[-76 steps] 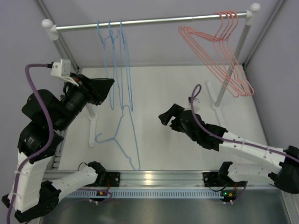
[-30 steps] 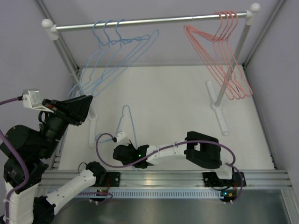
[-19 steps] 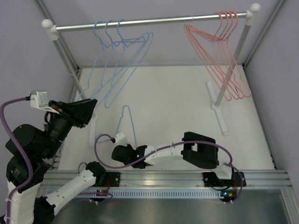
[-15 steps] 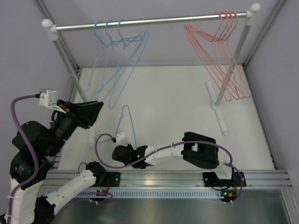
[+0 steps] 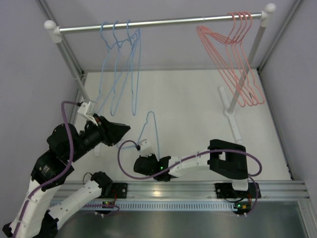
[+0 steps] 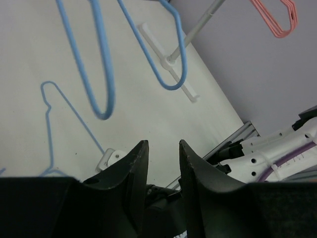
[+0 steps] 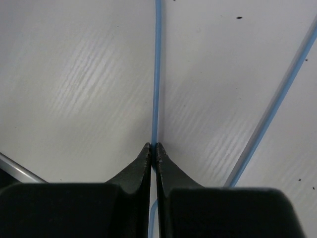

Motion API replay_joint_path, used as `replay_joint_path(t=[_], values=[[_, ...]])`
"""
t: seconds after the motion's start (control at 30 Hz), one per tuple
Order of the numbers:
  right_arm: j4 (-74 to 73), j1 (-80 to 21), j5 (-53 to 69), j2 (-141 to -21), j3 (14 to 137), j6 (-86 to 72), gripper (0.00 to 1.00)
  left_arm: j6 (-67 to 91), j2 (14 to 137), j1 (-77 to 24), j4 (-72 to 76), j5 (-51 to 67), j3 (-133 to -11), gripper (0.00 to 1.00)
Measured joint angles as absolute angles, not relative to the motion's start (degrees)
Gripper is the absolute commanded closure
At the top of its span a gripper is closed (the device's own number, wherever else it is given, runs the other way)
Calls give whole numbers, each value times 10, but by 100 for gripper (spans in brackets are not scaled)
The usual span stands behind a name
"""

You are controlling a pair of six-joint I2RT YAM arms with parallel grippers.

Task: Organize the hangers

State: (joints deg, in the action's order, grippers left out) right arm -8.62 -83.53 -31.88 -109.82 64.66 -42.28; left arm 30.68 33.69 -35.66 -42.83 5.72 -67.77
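Seven hangers (image 5: 232, 69) hang on the rail (image 5: 163, 22) well beyond my jaws; I judge only the last blue hanger (image 7: 158, 74) is left, pinched between the tips of my right gripper (image 7: 154, 147), left gripper (image 6: 163, 145) spread and empty

No readable text, labels or numbers anywhere.

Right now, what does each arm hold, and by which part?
Right gripper: light blue wire hanger, pinched on a straight side wire. Left gripper: nothing.

I see a silver rail (image 5: 158, 22) across the back, white-knobbed end posts (image 5: 260, 30), flat white feet (image 5: 237, 130), a white table (image 5: 198, 109), an aluminium track (image 5: 188, 188) nearest me.
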Motion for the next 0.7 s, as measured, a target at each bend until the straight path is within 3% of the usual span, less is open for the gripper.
replay_joint_path(t=[0.7], values=[[-116, -830, -354, -814, 428, -530, 100, 349, 301, -357, -426, 94, -602, 66]])
